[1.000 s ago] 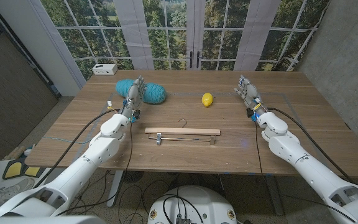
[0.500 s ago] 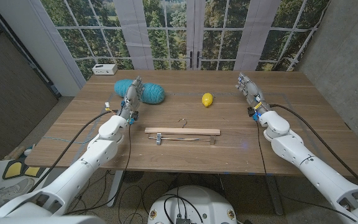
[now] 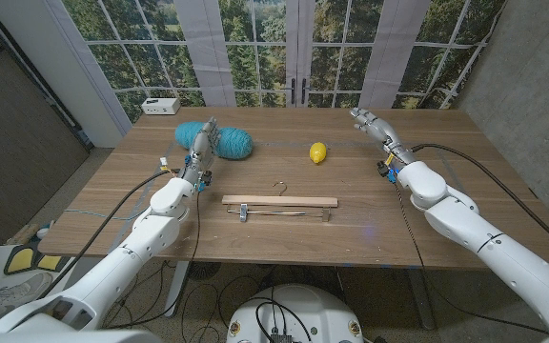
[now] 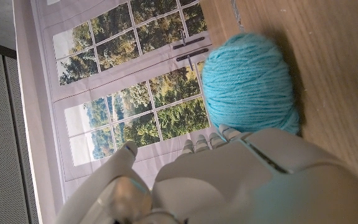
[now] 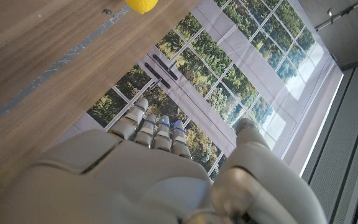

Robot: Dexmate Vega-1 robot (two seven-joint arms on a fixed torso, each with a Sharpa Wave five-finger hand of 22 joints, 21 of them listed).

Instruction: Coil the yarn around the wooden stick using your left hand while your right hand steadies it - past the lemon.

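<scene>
A teal yarn ball (image 3: 229,140) (image 4: 247,81) lies at the table's back left. My left hand (image 3: 203,149) (image 4: 229,180) is held level right at its near side, fingers apart; I cannot tell whether they touch the yarn. A wooden hanger (image 3: 279,201) with a metal hook and clip bar lies in the middle, nearer the front. Behind it and slightly right sits the lemon (image 3: 318,151) (image 5: 140,4). My right hand (image 3: 376,130) (image 5: 148,174) hovers open to the lemon's right, fingers stretched toward the back left, holding nothing.
A small white box (image 3: 161,105) stands at the back left corner of the table (image 3: 284,229). Blue tape lines (image 3: 438,149) mark the wood near my right arm. Windows and a door fill the wall behind.
My right hand has turned and reached toward the back left, its fingers now stretched out. The left hand, yarn, hanger and lemon have stayed put.
</scene>
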